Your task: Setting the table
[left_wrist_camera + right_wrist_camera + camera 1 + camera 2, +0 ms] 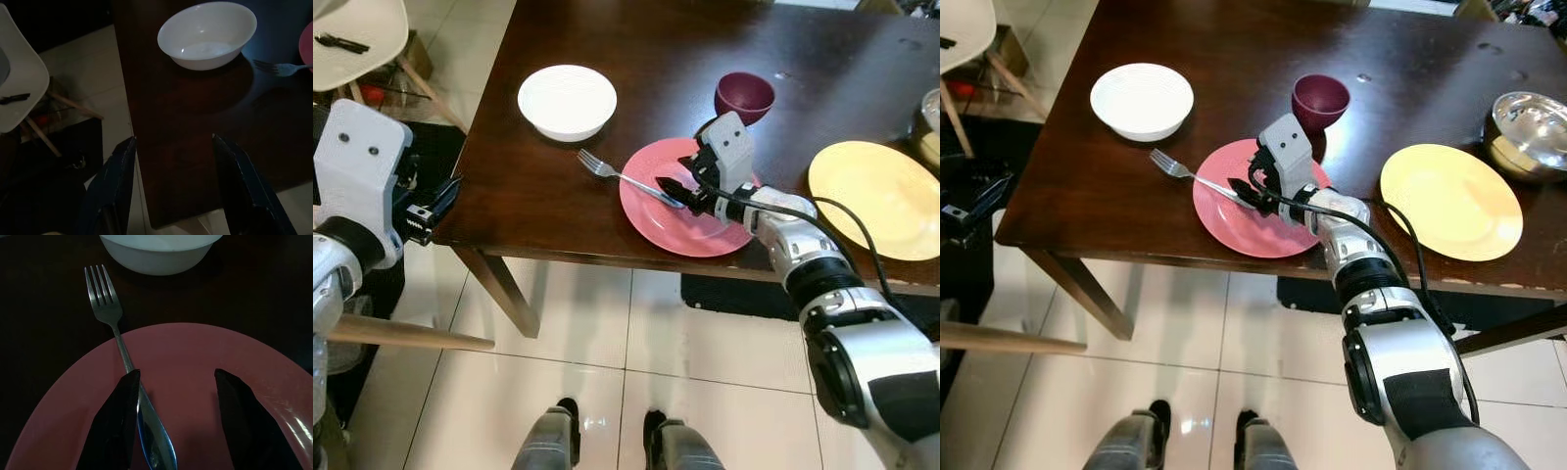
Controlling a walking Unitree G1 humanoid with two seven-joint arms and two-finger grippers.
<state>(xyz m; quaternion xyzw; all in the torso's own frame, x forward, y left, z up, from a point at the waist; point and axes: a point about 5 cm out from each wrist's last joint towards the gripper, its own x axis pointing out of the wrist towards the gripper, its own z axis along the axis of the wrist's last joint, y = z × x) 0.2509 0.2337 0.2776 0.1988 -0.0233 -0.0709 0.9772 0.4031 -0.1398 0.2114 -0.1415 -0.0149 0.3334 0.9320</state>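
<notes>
At centre frame on the counter [558, 196], my right pincer [173, 421] hovered spread over the pink plate [690, 220]. The fork [626, 178] lay diagonally, handle on the plate, tines pointing toward the white bowl [567, 101] at upper left. My left pincer [171, 191] hung open off the counter's edge.

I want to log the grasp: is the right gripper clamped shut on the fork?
No, the right gripper is open over the pink plate, the fork beside one finger.

Head pair looks steeply down on the table [558, 196] (shared scene) — wrist cameras hover closer.
</notes>
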